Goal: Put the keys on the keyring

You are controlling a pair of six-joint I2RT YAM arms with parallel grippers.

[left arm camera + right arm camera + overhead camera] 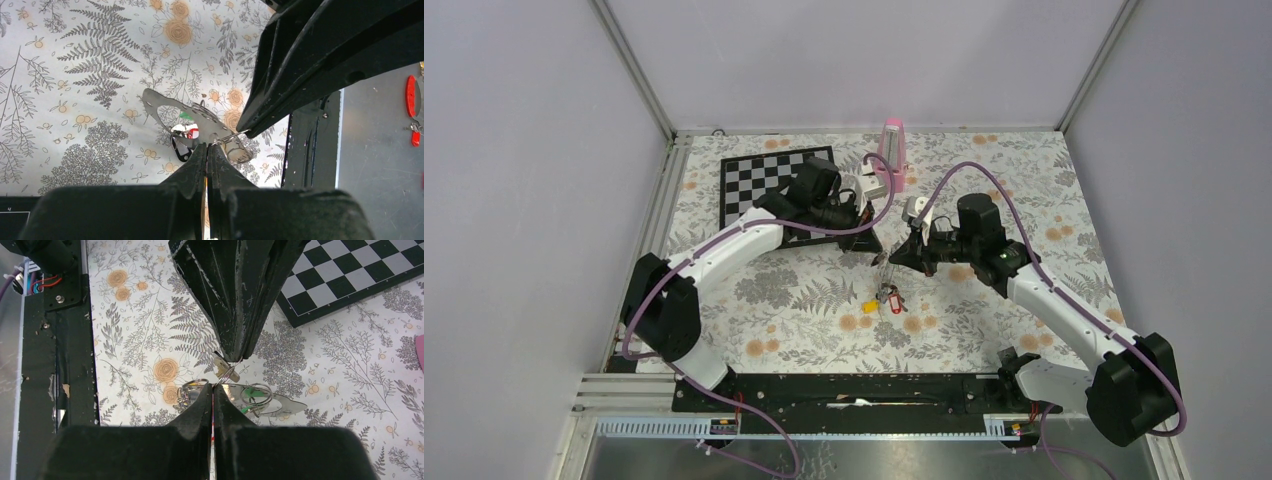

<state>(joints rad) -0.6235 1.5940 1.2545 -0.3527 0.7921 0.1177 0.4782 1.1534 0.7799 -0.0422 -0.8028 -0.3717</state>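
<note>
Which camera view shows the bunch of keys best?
The top external view: the keys show uncovered, with yellow and red tags, though small. The left wrist view gives a flat silver piece and some red, green and black bits near the left tool. In the right wrist view the right tool hides most of them.

The left gripper (876, 248) and right gripper (898, 255) are meeting tip to tip over the middle of the table (804, 310), the left one coming in from the left and the right one from the right. The keyring (227, 137) is spanning the short gap between the tips, each gripper pinching it. The keys (886, 297) are sitting in a cluster just nearer than the tips, below them. The chessboard (754, 185) is lying at the far left, behind the left gripper. An upright box (891, 145) is standing at the far edge, behind both grippers.
</note>
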